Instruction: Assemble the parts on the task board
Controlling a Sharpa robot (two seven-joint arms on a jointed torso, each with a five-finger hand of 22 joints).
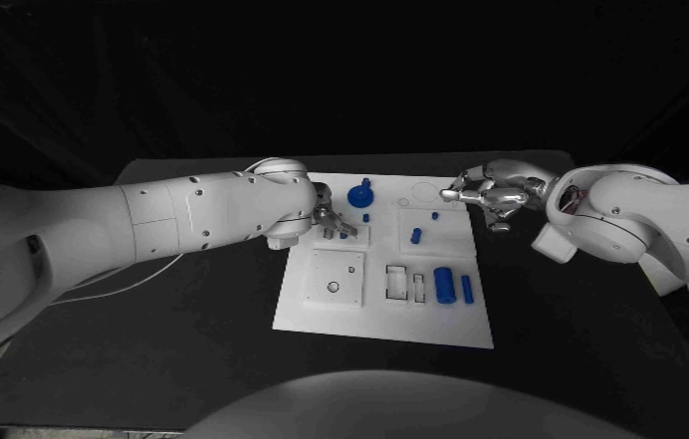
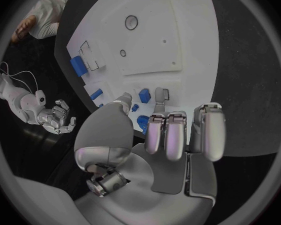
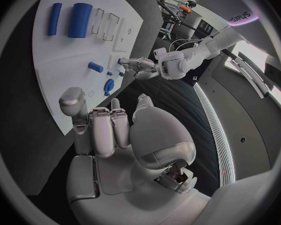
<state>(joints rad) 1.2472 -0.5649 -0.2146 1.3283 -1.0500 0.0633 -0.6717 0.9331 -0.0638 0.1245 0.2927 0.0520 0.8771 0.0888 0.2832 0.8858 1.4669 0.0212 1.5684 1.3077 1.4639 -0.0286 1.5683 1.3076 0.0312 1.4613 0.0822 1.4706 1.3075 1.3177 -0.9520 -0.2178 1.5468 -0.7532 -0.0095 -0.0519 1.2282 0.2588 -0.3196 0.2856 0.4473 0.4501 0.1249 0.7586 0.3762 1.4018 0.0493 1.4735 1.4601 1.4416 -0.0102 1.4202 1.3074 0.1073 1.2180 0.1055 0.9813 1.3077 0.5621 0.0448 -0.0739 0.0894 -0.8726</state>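
The white task board (image 1: pixel 385 305) lies mid-table. My left hand (image 1: pixel 334 224) hovers low over its far left part, beside a round blue part (image 1: pixel 360 196). In the left wrist view the left hand (image 2: pixel 178 135) has its thumb and one fingertip (image 2: pixel 159 92) on either side of a small blue part (image 2: pixel 144 95), with a slim gap showing; it grips nothing. My right hand (image 1: pixel 488 196) hangs at the board's far right edge; the right hand (image 3: pixel 103 130) holds nothing, its fingers apart. A thick blue cylinder (image 1: pixel 444 285) and a slimmer one (image 1: pixel 467 289) lie near the board's right edge.
Small blue pegs (image 1: pixel 416 233) (image 1: pixel 435 214) stand mid-board. A raised square plate with a hole (image 1: pixel 335 280) and rectangular slots (image 1: pixel 396 281) sit on the near half. Black table (image 1: pixel 187 339) surrounds the board. A thin cable (image 1: pixel 122 282) trails at the left.
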